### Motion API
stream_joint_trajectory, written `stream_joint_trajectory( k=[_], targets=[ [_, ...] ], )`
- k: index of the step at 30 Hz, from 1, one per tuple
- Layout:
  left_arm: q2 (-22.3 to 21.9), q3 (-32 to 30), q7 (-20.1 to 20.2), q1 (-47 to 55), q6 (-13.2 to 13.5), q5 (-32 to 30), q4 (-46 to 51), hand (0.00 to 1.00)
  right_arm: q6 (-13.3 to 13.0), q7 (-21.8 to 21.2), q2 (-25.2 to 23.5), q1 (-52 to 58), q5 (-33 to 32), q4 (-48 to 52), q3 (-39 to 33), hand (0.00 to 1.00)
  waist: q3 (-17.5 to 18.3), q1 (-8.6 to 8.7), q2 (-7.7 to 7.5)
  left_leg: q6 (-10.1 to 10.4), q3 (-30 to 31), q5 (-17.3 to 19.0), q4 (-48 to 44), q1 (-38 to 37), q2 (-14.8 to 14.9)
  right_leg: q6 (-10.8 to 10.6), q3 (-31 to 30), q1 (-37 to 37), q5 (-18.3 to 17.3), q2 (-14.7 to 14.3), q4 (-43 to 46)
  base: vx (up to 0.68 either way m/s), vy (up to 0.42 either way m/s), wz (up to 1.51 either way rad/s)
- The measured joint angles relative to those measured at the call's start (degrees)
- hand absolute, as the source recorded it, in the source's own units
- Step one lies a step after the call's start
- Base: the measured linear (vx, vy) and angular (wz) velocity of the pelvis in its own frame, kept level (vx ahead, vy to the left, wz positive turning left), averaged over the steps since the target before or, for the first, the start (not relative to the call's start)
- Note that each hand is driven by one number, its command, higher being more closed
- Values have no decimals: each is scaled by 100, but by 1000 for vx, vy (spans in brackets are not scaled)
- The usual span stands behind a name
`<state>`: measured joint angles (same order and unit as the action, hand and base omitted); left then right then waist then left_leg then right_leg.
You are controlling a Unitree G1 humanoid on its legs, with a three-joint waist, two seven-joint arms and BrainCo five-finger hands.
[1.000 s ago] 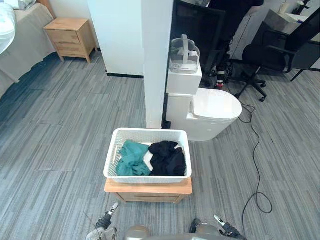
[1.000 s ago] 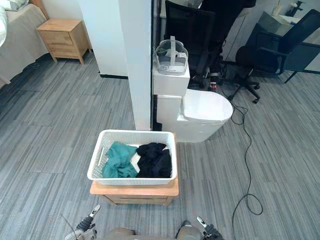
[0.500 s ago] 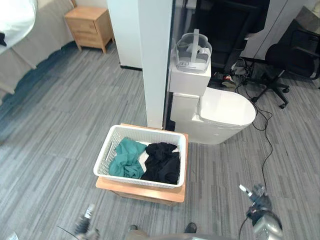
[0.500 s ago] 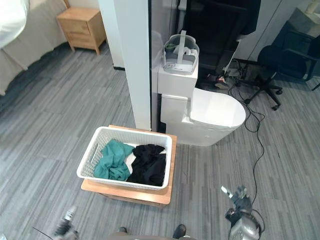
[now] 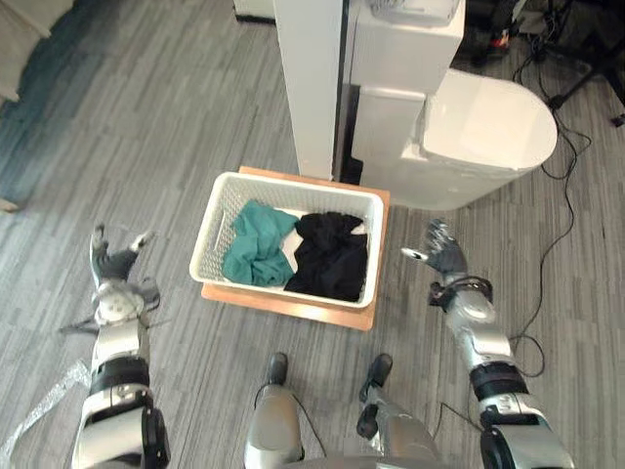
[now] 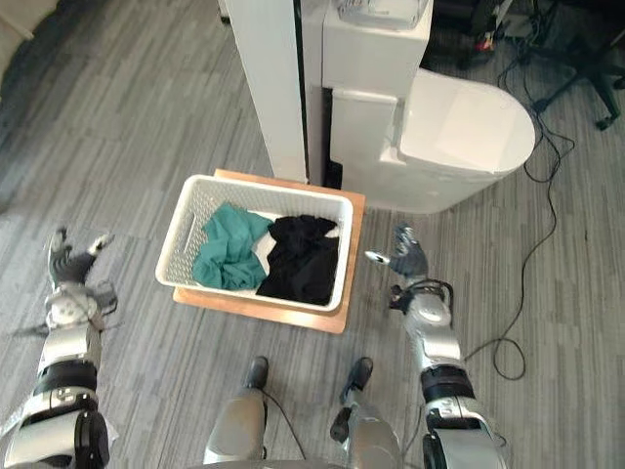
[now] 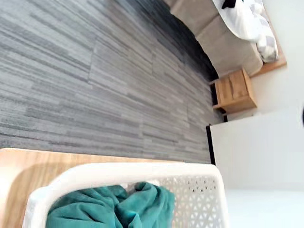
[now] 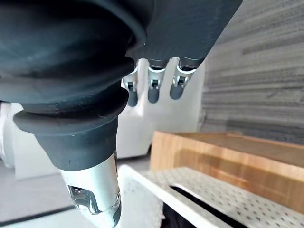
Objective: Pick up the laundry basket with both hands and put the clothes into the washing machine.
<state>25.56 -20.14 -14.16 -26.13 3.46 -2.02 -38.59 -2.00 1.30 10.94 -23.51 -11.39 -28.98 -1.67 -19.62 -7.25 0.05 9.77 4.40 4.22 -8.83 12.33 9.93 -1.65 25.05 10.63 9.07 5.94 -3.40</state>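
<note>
Grey plank floor (image 5: 166, 117), bedroom corner, work set in the middle. Right-hand fingertips (image 8: 151, 92) straight, dark tips clear of everything, nothing pinched. Right hand (image 5: 444, 256) released, raised just off the basket's right end, near but not touching. Left hand (image 5: 114, 264) likewise released: fingers straight up, thumb splayed, nothing held, well apart from the basket's left end.

Between the two: white perforated laundry basket (image 5: 209, 233), upright, sat on a low wooden stand (image 5: 293, 309). Inside: teal garment (image 5: 256, 256) in the left half, black garment (image 5: 332, 262) in the right half, touching at the middle. Behind: white pillar (image 5: 314, 88) and white toilet (image 5: 483, 122), just beyond the stand.

Progress, as a judgement: near zero. Arms out either side, looks like a pre-grasp approach. Not yet done:
- closing both hands on the basket's ends
- lift
- carry to the washing machine
- unloading both garments

More gap to close on the left side than on the right.

View differences:
- **Head views:** both hands at once, spacing either side of the basket, both garments together, pillar and toilet.
- **Left wrist view:** room beyond the basket, with wooden nightstand (image 7: 232, 90) and bed (image 7: 216, 35). Also basket rim and teal garment up close.
- **Right wrist view:** finger posture at close range, with basket rim and stand edge just past the tips.
</note>
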Motion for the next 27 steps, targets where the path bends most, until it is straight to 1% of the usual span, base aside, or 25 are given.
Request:
stream_joint_trajectory(
  k=[3, 5, 6, 8, 11, 14, 17, 19, 21, 23, 24, 27],
  targets=[
    [0, 420, -54, -506, -80, -161, -63, 0, 9, 4, -170, -348, 0, -104, 411, 0, -322, -11, -35, -4, 26, 9, -229, 236, -13, 26, 6, 139, 64, 23, 45, -121, 24, 2],
    [-1, 581, -111, -724, -89, -237, -165, 0, 12, 7, -249, -459, 1, -118, 612, 0, -411, -21, -24, -3, 44, 12, -322, 358, -8, 40, 13, 229, 74, 17, 94, -80, 5, 0],
    [-2, 662, -135, -867, -108, -314, -264, 0, 0, 97, -352, -526, -2, -121, 694, 0, -471, -28, -28, -3, 43, 12, -361, 435, 3, 53, 5, 309, 83, 13, 137, -87, 9, -3],
    [-4, 860, -204, -1025, -161, -349, -438, 0, 8, 125, -376, -651, 0, -199, 780, 0, -492, -17, -34, -3, 43, 14, -441, 604, 4, 91, 0, 441, 130, 10, 133, -60, 17, -4],
    [-11, 1100, -236, -1312, -247, -465, -717, 0, 13, 151, -418, -935, 1, -600, 1000, 0, -571, 2, -40, -7, 51, 20, -577, 799, 16, 103, -6, 571, 187, -8, 129, -21, 15, -3],
    [-30, 1353, -238, -1678, -313, -553, -965, 0, 29, 231, -447, -1259, 0, -880, 995, 0, -622, 16, -57, -4, 108, 24, -723, 1060, 26, 137, 17, 734, 253, -34, 114, -39, 26, 2],
    [-38, 1516, -349, -2062, -322, -672, -1260, 0, 42, 321, -445, -1663, -21, -1227, 945, 0, -703, 11, -61, -2, 149, 24, -831, 1252, 33, 126, 27, 850, 306, -56, 91, -23, 25, 1],
    [21, 1607, -360, -2294, -326, -774, -1445, 0, 38, 400, -436, -1872, -60, -1300, 920, 0, -703, 17, -62, 2, 190, 27, -929, 1417, 50, 96, 39, 941, 343, -83, 73, -37, 37, 2],
    [121, 1711, -358, -2576, -332, -777, -1630, 0, 13, 439, -413, -2233, -166, -1448, 805, 0, -705, 19, -66, 3, 195, 26, -1028, 1644, 79, 112, 38, 1107, 433, -96, 19, -62, 50, -5],
    [202, 1806, -354, -2751, -356, -777, -1745, 0, -4, 479, -380, -2473, -204, -1563, 751, 0, -712, 24, -77, 2, 184, 26, -1064, 1771, 83, 102, 24, 1212, 441, -96, 13, -74, 50, -7],
    [232, 1837, -350, -2949, -418, -777, -1853, 0, -13, 487, -376, -2709, -205, -1749, 669, 0, -713, 23, -81, 2, 186, 26, -1129, 1889, 92, 61, 22, 1295, 470, -104, 12, -75, 54, -5],
    [294, 1968, -318, -3261, -463, -776, -2051, 0, -12, 508, -377, -3040, -208, -1943, 490, 0, -720, 35, -95, 2, 185, 24, -1205, 2076, 96, 1, 17, 1441, 514, -100, 5, -77, 62, -2]
  ],
)
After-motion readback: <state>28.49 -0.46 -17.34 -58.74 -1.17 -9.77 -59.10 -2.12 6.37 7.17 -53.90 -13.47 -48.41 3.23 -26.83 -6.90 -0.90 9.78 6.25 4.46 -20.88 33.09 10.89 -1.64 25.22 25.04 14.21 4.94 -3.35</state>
